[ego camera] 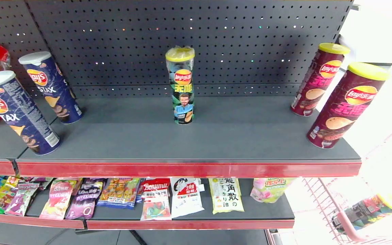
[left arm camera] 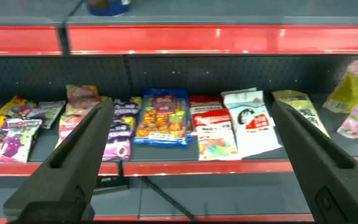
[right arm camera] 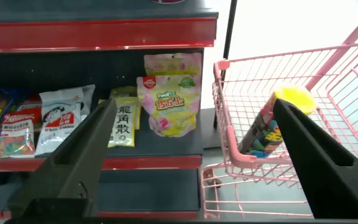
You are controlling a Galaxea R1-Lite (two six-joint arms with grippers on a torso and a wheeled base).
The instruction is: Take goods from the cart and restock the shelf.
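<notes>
– Two grippers, both low down in front of the shelving. How do they stand?

– Both level and pointed at the racks. The left gripper (left arm camera: 194,168) faces the middle of the lower shelf (ego camera: 182,224) with its fingers (left arm camera: 73,162) spread wide apart. The right gripper (right arm camera: 194,162) faces that shelf's right end and the pink cart (right arm camera: 229,143), its fingers just as wide.

– And the goods?

– One dark can (right arm camera: 272,121) with a yellow lid leans tilted inside the cart's wire basket, just beside the right end of the shelving. Its label is black and green with bright patches.

– What about the labels on the shelves?

– On the lower shelf flat snack bags (ego camera: 155,199) lie in a row, purple, orange, red and white, with a pink-and-green pouch (right arm camera: 169,102) at the right end. On the upper shelf (ego camera: 216,143) two blue cans (ego camera: 17,112) with white lids stand at the left. A green can (ego camera: 182,85) with a yellow lid and a printed figure stands upright in the middle, and two maroon cans (ego camera: 347,105) with yellow lids stand at the right. All five carry a red-and-yellow round badge and pictures of crisps. Behind them is a dark pegboard (ego camera: 182,34).
</notes>
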